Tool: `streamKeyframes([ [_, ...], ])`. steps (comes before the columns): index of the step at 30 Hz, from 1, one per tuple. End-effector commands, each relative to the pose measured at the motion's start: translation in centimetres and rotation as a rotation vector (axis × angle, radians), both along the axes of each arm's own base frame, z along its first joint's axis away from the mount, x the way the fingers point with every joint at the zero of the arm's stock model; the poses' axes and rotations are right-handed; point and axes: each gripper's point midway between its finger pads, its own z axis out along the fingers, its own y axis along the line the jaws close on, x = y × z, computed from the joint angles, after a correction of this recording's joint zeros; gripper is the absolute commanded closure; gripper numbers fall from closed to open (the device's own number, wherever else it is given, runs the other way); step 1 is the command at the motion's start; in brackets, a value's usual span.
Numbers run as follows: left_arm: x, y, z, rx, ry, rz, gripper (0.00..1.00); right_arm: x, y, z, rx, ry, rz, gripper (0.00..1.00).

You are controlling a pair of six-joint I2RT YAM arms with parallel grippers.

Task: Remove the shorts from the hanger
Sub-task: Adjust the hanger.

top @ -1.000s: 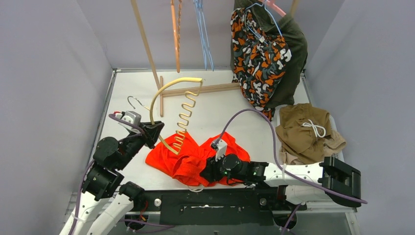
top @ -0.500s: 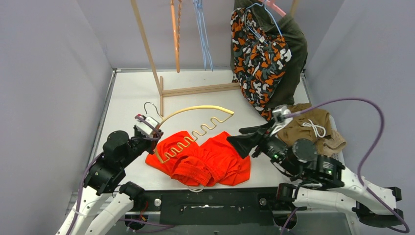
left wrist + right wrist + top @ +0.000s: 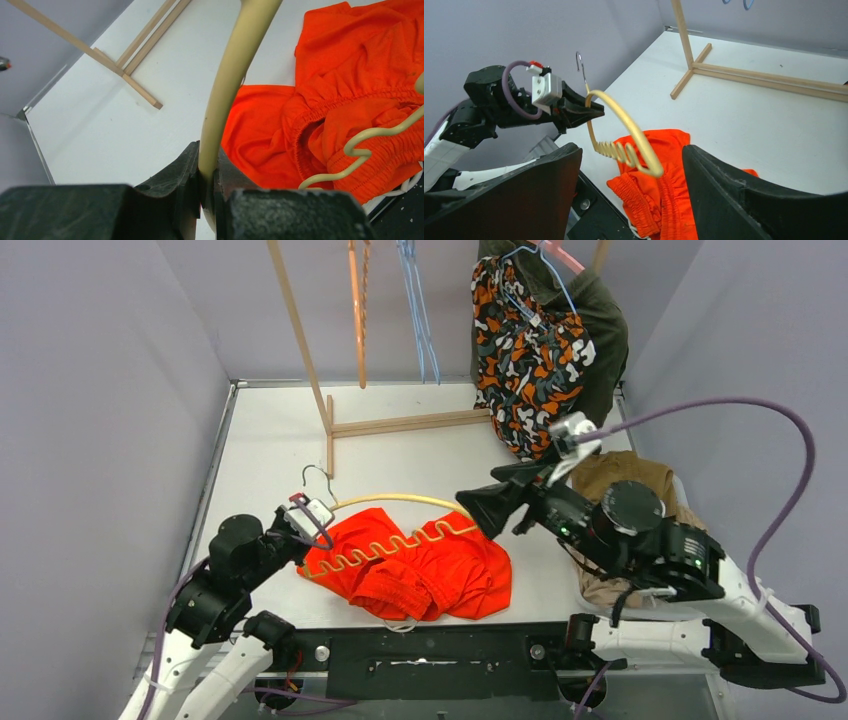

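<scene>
Bright orange-red shorts (image 3: 430,570) lie crumpled on the table near the front edge. My left gripper (image 3: 312,523) is shut on the arm of a cream hanger (image 3: 400,532) just below its metal hook. The hanger's wavy bar stretches out over the shorts, and the right wrist view shows it held above them. The left wrist view shows the hanger (image 3: 235,75) pinched between the jaws of that gripper (image 3: 206,172), with the shorts (image 3: 350,85) beyond. My right gripper (image 3: 490,505) hovers open and empty to the right of the shorts, facing the hanger (image 3: 624,130).
Camouflage shorts (image 3: 525,350) and dark green shorts (image 3: 603,330) hang on hangers at the back right. Brown shorts (image 3: 612,472) lie at the right edge, partly under my right arm. A wooden rack base (image 3: 400,423) and empty orange (image 3: 357,310) and blue hangers (image 3: 415,300) stand behind.
The right gripper opened, left the orange-red shorts and rose up to the right. The left gripper swung the hanger down from upright to nearly level over the shorts.
</scene>
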Motion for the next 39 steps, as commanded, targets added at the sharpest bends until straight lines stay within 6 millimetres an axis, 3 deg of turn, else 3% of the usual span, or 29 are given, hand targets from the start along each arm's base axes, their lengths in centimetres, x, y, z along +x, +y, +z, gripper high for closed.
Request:
streamKeyframes([
  [1, -0.9, -1.5, 2.7, -0.033, -0.131, -0.134, 1.0, 0.7, 4.6, -1.5, -0.223, -0.037, 0.111, 0.2],
  [4, -0.8, -1.5, 2.6, -0.018, -0.132, -0.137, 1.0, -1.6, 8.2, -3.3, -0.303, 0.009, 0.342, 0.21],
  [7, -0.7, -1.4, 3.0, 0.002, -0.144, -0.143, 1.0, -2.4, 9.2, -7.6, -0.429, 0.116, 0.424, 0.24],
  [10, -0.4, -1.1, 3.1, 0.026, -0.153, -0.13, 1.0, -3.3, 10.0, -10.2, -0.482, 0.183, 0.485, 0.34],
  [13, -0.1, -0.4, 2.9, 0.056, -0.167, -0.099, 1.0, -3.4, 10.5, -10.9, -0.473, 0.2, 0.507, 0.56],
  [18, 0.3, 0.3, 2.6, 0.072, -0.178, -0.06, 1.0, -2.3, 9.6, -11.4, -0.424, 0.226, 0.464, 0.98],
  [19, 0.4, 0.4, 2.7, 0.067, -0.182, -0.05, 1.0, -2.0, 9.2, -11.3, -0.408, 0.228, 0.449, 1.0],
  [20, 0.5, 0.4, 2.7, 0.058, -0.186, -0.041, 0.94, -1.7, 9.0, -11.7, -0.4, 0.235, 0.428, 1.0],
  [23, 0.4, 0.2, 3.4, -0.003, -0.201, -0.025, 0.6, -0.9, 7.6, -12.9, -0.376, 0.251, 0.334, 1.0],
  [27, -0.2, -0.8, 5.2, -0.157, -0.224, -0.031, 0.4, 0.4, 5.8, -15.7, -0.359, 0.288, 0.187, 1.0],
  [31, -0.9, -1.6, 7.2, -0.324, -0.244, -0.04, 0.31, 1.9, 3.9, -16.9, -0.281, 0.289, 0.027, 1.0],
  [36, -1.5, -1.7, 8.6, -0.486, -0.232, -0.006, 0.28, 3.3, 1.4, -16.1, -0.191, 0.242, -0.119, 1.0],
  [39, -1.3, -2.0, 7.7, -0.554, -0.173, 0.016, 0.26, 3.9, -0.1, -15.5, -0.177, 0.217, -0.194, 1.0],
])
